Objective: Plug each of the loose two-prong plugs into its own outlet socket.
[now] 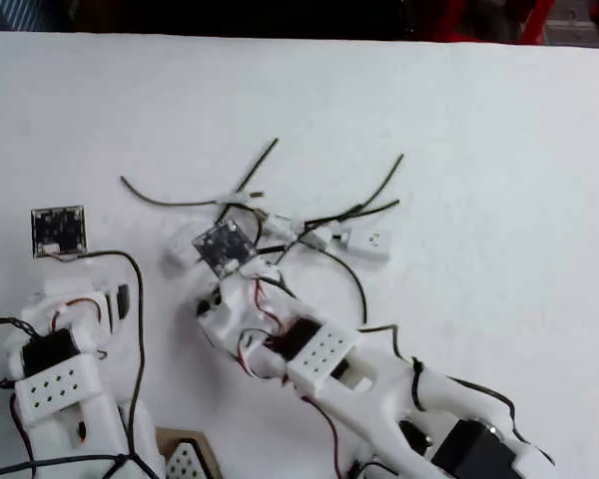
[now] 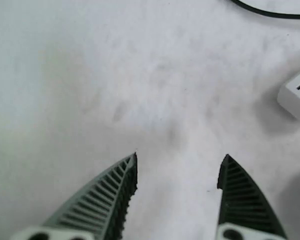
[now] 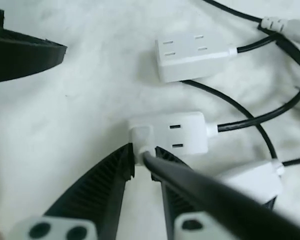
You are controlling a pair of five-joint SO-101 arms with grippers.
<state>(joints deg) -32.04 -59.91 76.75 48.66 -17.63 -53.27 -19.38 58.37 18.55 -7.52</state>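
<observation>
**Right arm, wrist view.** The right gripper (image 3: pixel 144 149) is closed narrowly on a small white plug (image 3: pixel 140 136), one ribbed finger (image 3: pixel 107 185) on each side of it. The plug's black cord (image 3: pixel 205 187) runs back from the tips over one finger. Just past the fingertips, the plug's front butts against the near end of a white outlet block (image 3: pixel 187 132). The block's upper face shows two slots. The prongs are hidden, so whether they are seated cannot be told. The block's own cord leaves from its end away from the gripper. Beside this block, off to one side of the gripper, lies a third white block (image 3: pixel 250 180), partly hidden. Farther ahead, apart from the first block, is a second outlet block (image 3: pixel 190 55) with four slots on its face and its own black cord.

**Left arm, wrist view.** The left gripper (image 2: pixel 180 159) is spread wide and holds nothing. Bare white table (image 2: pixel 115 75) lies between and ahead of its fingers (image 2: pixel 115 200). A white socket piece (image 2: pixel 297 97) sits ahead and well to one side, untouched. A black cable (image 2: pixel 270 12) crosses farthest off.

**High view.** The right arm (image 1: pixel 324 354) ends at the tangle of cords and blocks mid-table. The left arm (image 1: pixel 55 384) sits well apart from that tangle.
</observation>
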